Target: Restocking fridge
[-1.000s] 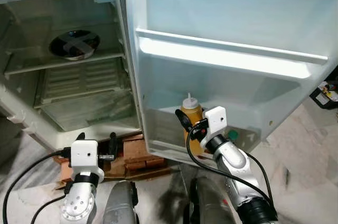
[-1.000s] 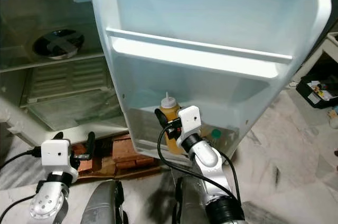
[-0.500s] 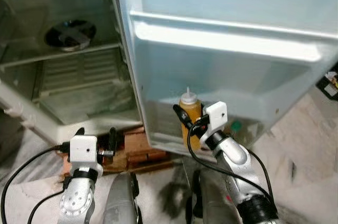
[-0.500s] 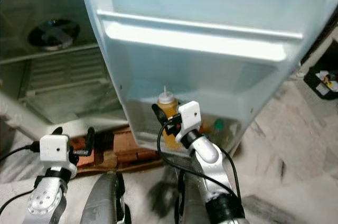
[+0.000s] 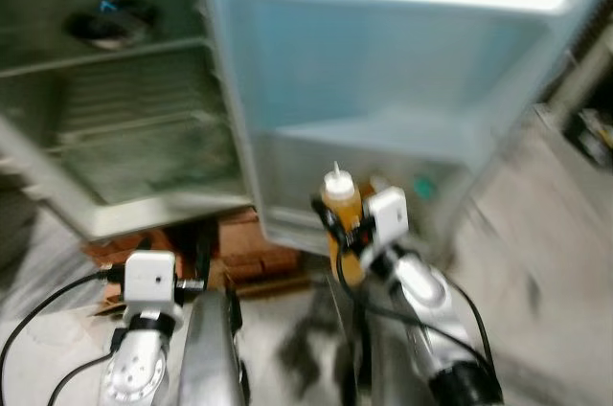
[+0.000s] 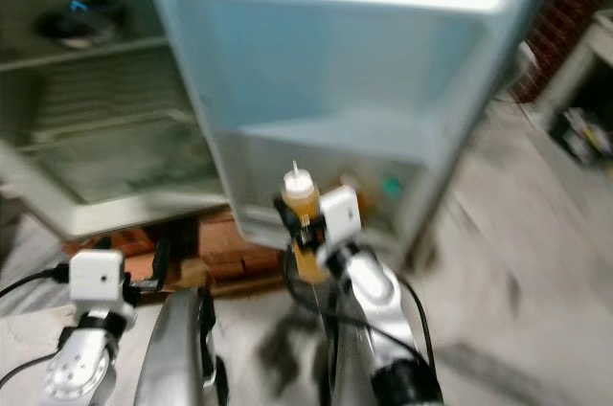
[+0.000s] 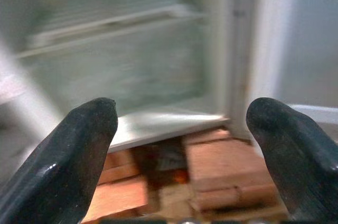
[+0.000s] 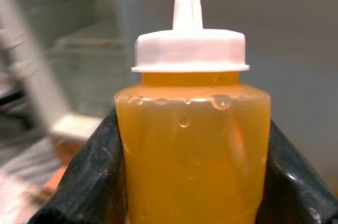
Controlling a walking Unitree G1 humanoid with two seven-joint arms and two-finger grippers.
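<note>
Our right pincer [image 5: 347, 234] grips the upright sauce bottle [image 5: 342, 224] just before the fridge door [image 5: 402, 90]'s lowest shelf. Our left pincer [image 7: 182, 145] hangs spread, empty. While we move, the nozzle could catch the shelf rail and tip the bottle.

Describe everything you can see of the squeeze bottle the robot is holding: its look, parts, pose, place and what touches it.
The squeeze bottle has a clear, soft-looking body full of orange-yellow liquid, with droplets under its shoulder. A white cap with a thin pointed nozzle tops it. It stands upright, clamped by the right pincer, one black finger on each side. It is held in front of the lower part of the open fridge door.
</note>
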